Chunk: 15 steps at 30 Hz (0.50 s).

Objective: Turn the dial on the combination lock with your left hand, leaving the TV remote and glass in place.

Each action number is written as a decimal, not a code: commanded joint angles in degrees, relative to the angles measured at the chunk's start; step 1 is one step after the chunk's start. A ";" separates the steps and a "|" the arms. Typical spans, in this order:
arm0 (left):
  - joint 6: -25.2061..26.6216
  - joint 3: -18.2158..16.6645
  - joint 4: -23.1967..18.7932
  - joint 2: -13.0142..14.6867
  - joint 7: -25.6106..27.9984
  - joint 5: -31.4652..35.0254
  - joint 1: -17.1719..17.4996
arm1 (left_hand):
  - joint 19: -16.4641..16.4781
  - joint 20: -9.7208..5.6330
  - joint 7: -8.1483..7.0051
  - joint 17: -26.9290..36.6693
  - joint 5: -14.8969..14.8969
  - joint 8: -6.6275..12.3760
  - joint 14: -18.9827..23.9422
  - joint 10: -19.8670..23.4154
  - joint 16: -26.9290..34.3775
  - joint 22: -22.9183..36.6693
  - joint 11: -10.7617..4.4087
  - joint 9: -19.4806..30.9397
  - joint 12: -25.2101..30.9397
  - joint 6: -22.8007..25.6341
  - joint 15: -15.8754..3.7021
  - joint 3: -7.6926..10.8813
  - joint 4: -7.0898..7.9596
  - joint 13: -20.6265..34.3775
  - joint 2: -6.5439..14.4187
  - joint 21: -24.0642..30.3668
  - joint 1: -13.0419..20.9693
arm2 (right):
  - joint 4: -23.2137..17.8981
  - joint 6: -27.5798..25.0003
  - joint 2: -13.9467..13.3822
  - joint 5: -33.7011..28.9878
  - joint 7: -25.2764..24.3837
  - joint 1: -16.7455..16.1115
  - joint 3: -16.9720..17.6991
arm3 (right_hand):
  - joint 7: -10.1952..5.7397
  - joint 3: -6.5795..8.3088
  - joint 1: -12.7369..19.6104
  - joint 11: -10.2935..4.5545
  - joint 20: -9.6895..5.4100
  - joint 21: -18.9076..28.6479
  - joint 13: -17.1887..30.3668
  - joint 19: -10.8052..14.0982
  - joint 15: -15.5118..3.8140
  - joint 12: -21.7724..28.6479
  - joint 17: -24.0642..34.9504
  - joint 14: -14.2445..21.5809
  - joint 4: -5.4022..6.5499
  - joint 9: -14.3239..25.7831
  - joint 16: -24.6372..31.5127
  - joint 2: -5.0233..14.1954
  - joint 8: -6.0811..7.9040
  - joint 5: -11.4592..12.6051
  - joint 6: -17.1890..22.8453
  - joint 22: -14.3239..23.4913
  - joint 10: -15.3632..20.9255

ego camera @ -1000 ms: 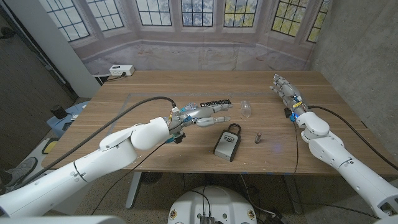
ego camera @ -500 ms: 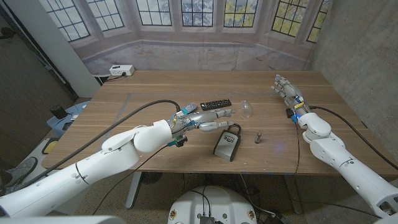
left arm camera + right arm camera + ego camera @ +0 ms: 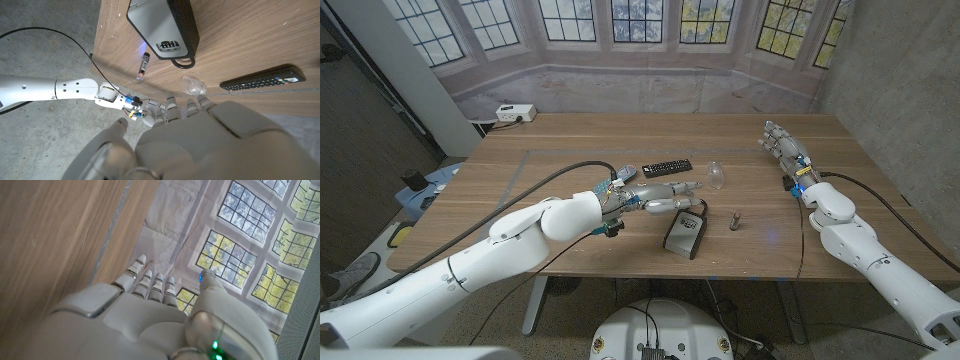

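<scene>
Near the middle of the bench, the left hand reaches out from the near left side with its fingers stretched and apart, holding nothing. Its fingertips hover just above the shackle end of the combination lock; whether they touch it cannot be told. That lock, a black box with a grey face, lies flat close to the near edge, and the left wrist view shows its row of dials and its loop pointing toward the hand. Just beyond the fingers lies the black TV remote, and beside it, toward the right, the clear glass stands on the bench. A small dark cylinder rests just right of the lock, apart from it. Over by the right edge of the bench, the right hand is held with fingers spread and empty, well apart from everything else.
</scene>
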 commanded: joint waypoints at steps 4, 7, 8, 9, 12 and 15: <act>4.99 2.64 -1.19 -0.49 -6.65 0.27 -4.18 | -0.18 -0.05 1.12 0.16 0.36 0.34 1.34 2.56 0.57 0.22 0.70 0.17 0.71 -0.28 0.64 0.14 0.04 0.13 0.71 0.39 -1.39 | 0.78 0.90 -0.01 0.52 0.50 -0.57 0.38 | -0.26 -0.05 0.18 0.02 -3.60 0.05 0.22 -0.30 -2.34 0.11 0.24 -0.48 -0.38 0.10 0.24 -0.27 0.31 0.38 -0.15 0.19 -0.28; 5.35 2.95 -1.42 -0.47 -7.10 0.37 -4.64 | -0.09 -0.10 1.39 0.14 0.33 0.36 1.73 3.11 0.65 0.20 0.72 0.16 0.78 -0.28 0.70 0.24 0.02 0.13 0.77 0.47 -1.68 | 0.77 1.02 -0.07 0.58 0.56 -0.77 0.44 | -0.32 -0.05 0.18 0.01 -3.62 0.06 0.22 -0.30 -2.37 0.12 0.24 -0.50 -0.39 0.10 0.24 -0.26 0.31 0.38 -0.16 0.19 -0.28; 5.49 3.03 -1.50 -0.47 -7.22 0.38 -4.76 | -0.06 -0.11 1.53 0.13 0.32 0.37 1.81 3.34 0.66 0.20 0.69 0.16 0.82 -0.28 0.73 0.27 0.02 0.13 0.77 0.49 -1.76 | 0.80 1.08 -0.04 0.63 0.58 -0.81 0.46 | -0.26 -0.05 0.17 0.06 -3.60 0.06 0.22 -0.31 -2.36 0.13 0.24 -0.49 -0.39 0.10 0.25 -0.26 0.32 0.38 -0.14 0.19 -0.27; 5.61 3.09 -1.58 -0.45 -7.31 0.37 -4.85 | -0.06 -0.10 1.61 0.13 0.31 0.38 1.92 3.46 0.68 0.19 0.72 0.16 0.82 -0.25 0.76 0.29 0.01 0.13 0.77 0.50 -1.84 | 0.80 1.07 -0.04 0.67 0.60 -0.84 0.47 | -0.28 -0.05 0.17 0.03 -3.61 0.06 0.21 -0.31 -2.35 0.14 0.24 -0.46 -0.40 0.10 0.26 -0.26 0.33 0.38 -0.12 0.19 -0.26; 6.16 3.28 -1.79 -0.45 -7.86 0.15 -5.21 | 0.15 -0.16 1.79 0.11 0.27 0.38 2.22 3.85 0.73 0.18 0.78 0.16 0.84 -0.31 0.81 0.36 0.00 0.13 0.76 0.60 -2.07 | 0.87 1.15 -0.03 0.68 0.65 -0.88 0.47 | -0.31 -0.05 0.17 0.05 -3.61 0.07 0.21 -0.31 -2.38 0.13 0.24 -0.49 -0.41 0.10 0.26 -0.26 0.33 0.38 -0.15 0.19 -0.30; 6.63 3.59 -1.99 -0.43 -8.23 0.37 -5.59 | 0.27 -0.17 1.95 0.10 0.24 0.36 2.63 4.28 0.81 0.18 0.75 0.16 0.87 -0.39 0.99 0.40 0.00 0.13 0.71 0.66 -2.30 | 1.20 1.40 0.07 0.72 0.89 -0.76 0.45 | -0.36 -0.04 0.17 0.08 -3.60 0.08 0.21 -0.33 -2.39 0.16 0.24 -0.48 -0.43 0.10 0.28 -0.25 0.33 0.38 -0.17 0.19 -0.28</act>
